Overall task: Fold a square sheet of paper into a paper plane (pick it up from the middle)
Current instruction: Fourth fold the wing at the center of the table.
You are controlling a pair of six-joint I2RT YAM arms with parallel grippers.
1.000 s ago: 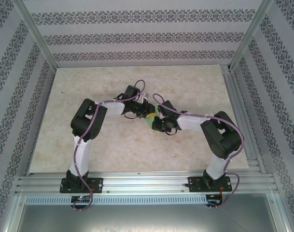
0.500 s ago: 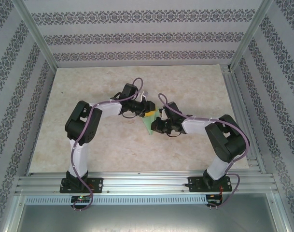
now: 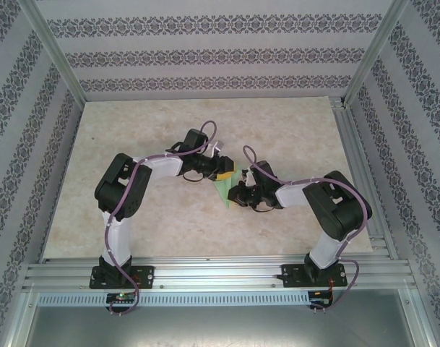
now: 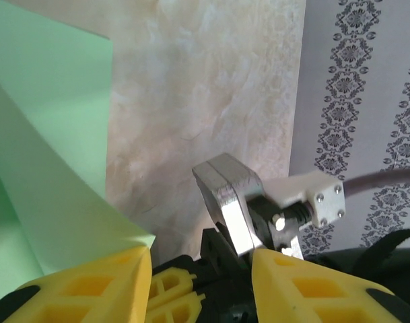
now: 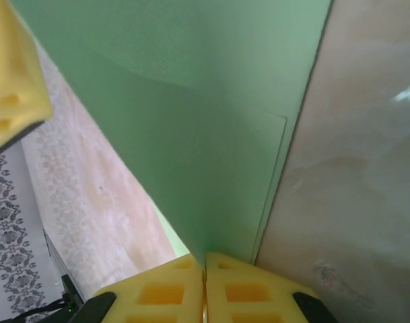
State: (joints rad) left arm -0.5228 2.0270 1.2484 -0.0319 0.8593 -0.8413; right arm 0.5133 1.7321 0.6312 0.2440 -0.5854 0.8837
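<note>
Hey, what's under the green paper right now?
Marbled table shows on both sides of the paper, so it lies underneath. The stretch directly beneath the sheet is covered. The right gripper pinches its near corner, jaws shut.

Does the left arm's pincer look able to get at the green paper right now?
Probably yes: the left pincer stands open with the paper right beside it and nothing between them, while the right pincer pinches the paper's corner.

The white-linked, black-jointed left arm [image 3: 117, 238] and its matching right arm [image 3: 322, 249] were each trailed by a thin purple cable [image 4: 386, 178]. The black left gripper [image 4: 201, 259] was fitted with yellow, pocketed plastic fingers [image 4: 90, 289], and a silver metal bracket [image 4: 228, 202] was seen beside a small screw-studded white block [image 4: 312, 198].
</note>
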